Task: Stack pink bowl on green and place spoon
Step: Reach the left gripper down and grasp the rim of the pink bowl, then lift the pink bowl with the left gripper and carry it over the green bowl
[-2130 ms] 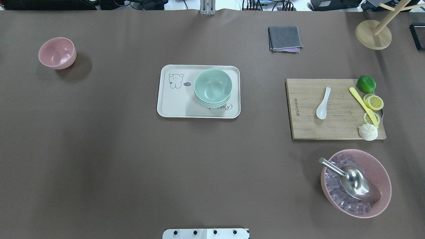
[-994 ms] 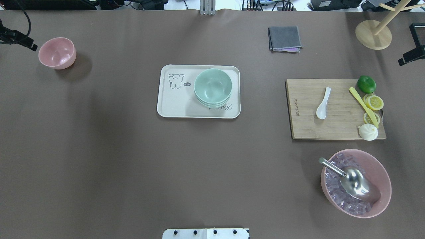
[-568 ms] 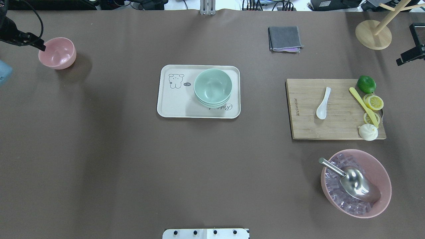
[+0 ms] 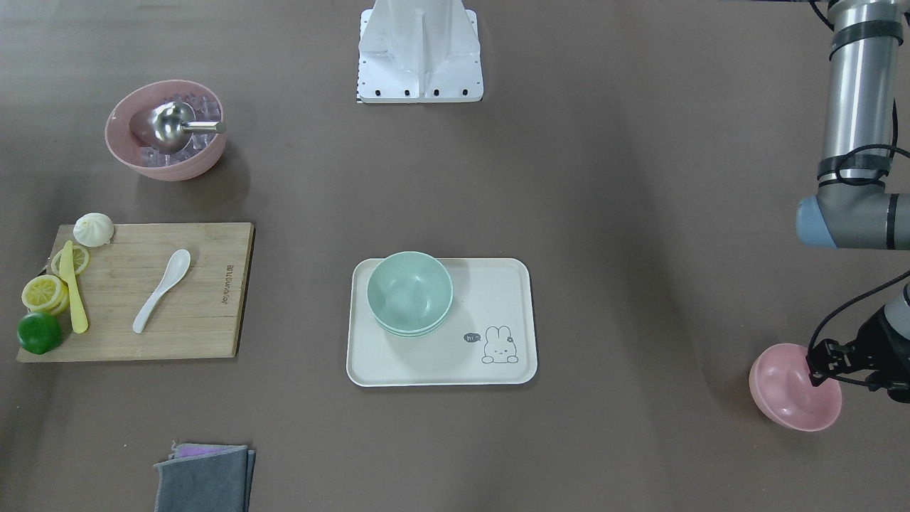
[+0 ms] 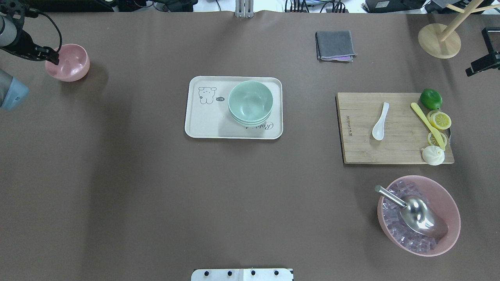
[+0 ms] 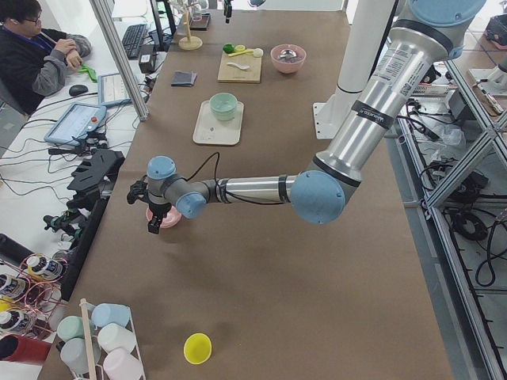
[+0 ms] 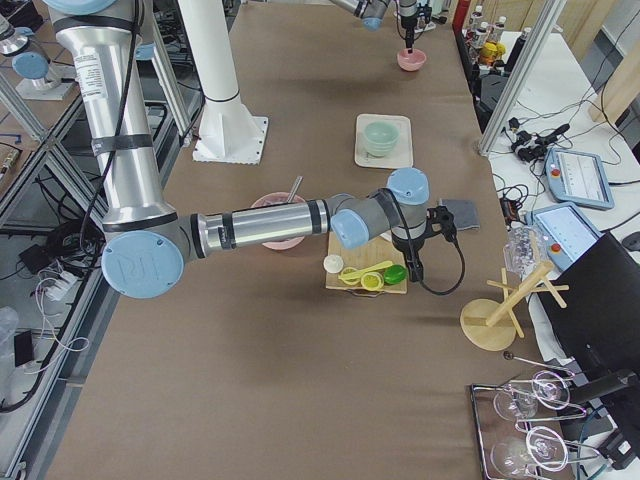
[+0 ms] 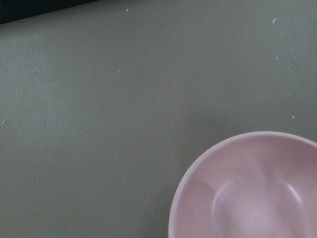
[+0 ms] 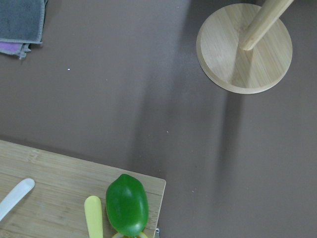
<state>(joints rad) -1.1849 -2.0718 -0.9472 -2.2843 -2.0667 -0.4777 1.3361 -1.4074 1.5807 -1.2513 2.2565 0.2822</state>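
The pink bowl (image 5: 69,62) stands upright at the table's far left and fills the lower right of the left wrist view (image 8: 247,191). My left gripper (image 5: 52,58) hangs open over the bowl's outer rim (image 4: 817,361), holding nothing. The green bowls (image 5: 250,102) sit nested on the right half of a cream tray (image 5: 203,125). The white spoon (image 5: 380,122) lies on the wooden cutting board (image 5: 359,148). My right gripper (image 5: 474,69) shows only partly at the right edge, beyond the board; it is open and holds nothing.
On the board's right end lie a lime (image 5: 431,98), a yellow knife (image 5: 427,125), lemon slices and a white bun (image 5: 433,155). A pink bowl of ice with a steel scoop (image 5: 418,214) stands near. A grey cloth (image 5: 335,45) and a wooden stand (image 5: 439,40) sit at the back.
My left arm has come in from the left edge and reached the pink bowl's rim. The right gripper has edged slightly inward at the right edge. Nothing on the table has moved.
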